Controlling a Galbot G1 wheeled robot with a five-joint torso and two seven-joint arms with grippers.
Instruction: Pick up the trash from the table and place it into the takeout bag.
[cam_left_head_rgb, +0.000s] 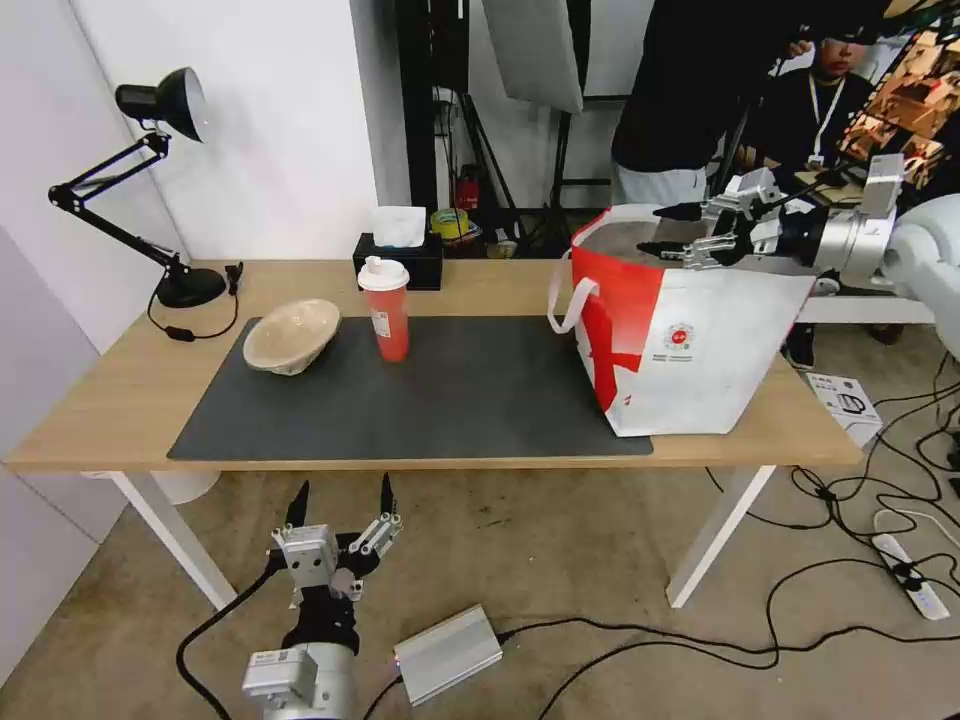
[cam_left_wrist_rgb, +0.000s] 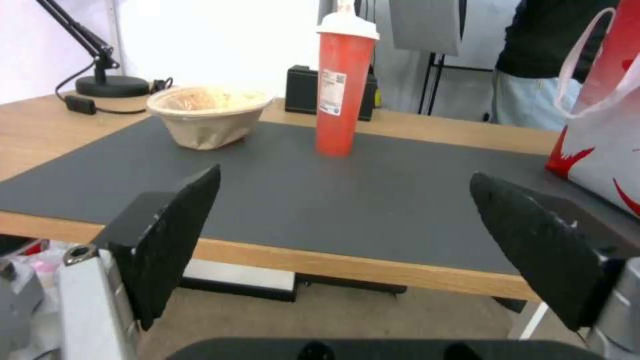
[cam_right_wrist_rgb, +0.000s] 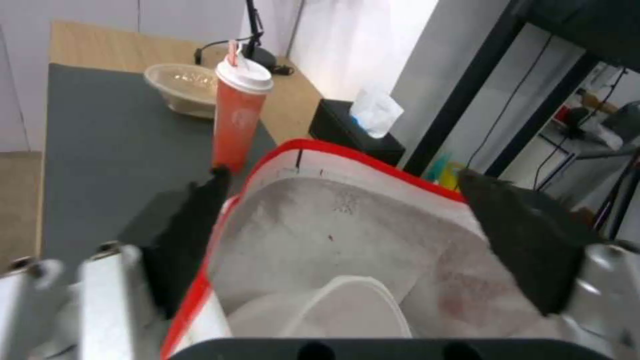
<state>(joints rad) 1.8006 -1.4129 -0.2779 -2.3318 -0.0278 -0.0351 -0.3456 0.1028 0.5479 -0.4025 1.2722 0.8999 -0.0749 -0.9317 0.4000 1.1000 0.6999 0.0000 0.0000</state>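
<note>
My right claw (cam_left_head_rgb: 690, 232) is hovering released over the open mouth of the takeout bag (cam_left_head_rgb: 690, 345), its fingers spread and carrying nothing. Directly beneath it, the white bowl (cam_right_wrist_rgb: 347, 312) is lying inside against the silver lining, so I judge this first piece of trash to be delivered. The takeout bag is standing upright at the right end of the table (cam_left_head_rgb: 120, 400), partly on the dark mat (cam_left_head_rgb: 450, 400), its mouth gaping so that items can be lowered straight in.

My left claw (cam_left_head_rgb: 340, 505) is waiting released, fingers parted, in front of the table's near edge, level with and facing the remaining trash. The red cup (cam_left_head_rgb: 386, 308) with its white lid is standing upright on the mat; the pulp bowl (cam_left_head_rgb: 291, 335) is resting upright beside it at the mat's far left corner. Both are well apart from the takeout bag. The black tissue box (cam_left_head_rgb: 400, 258) and desk lamp (cam_left_head_rgb: 150, 180) are staying out of the task.
</note>
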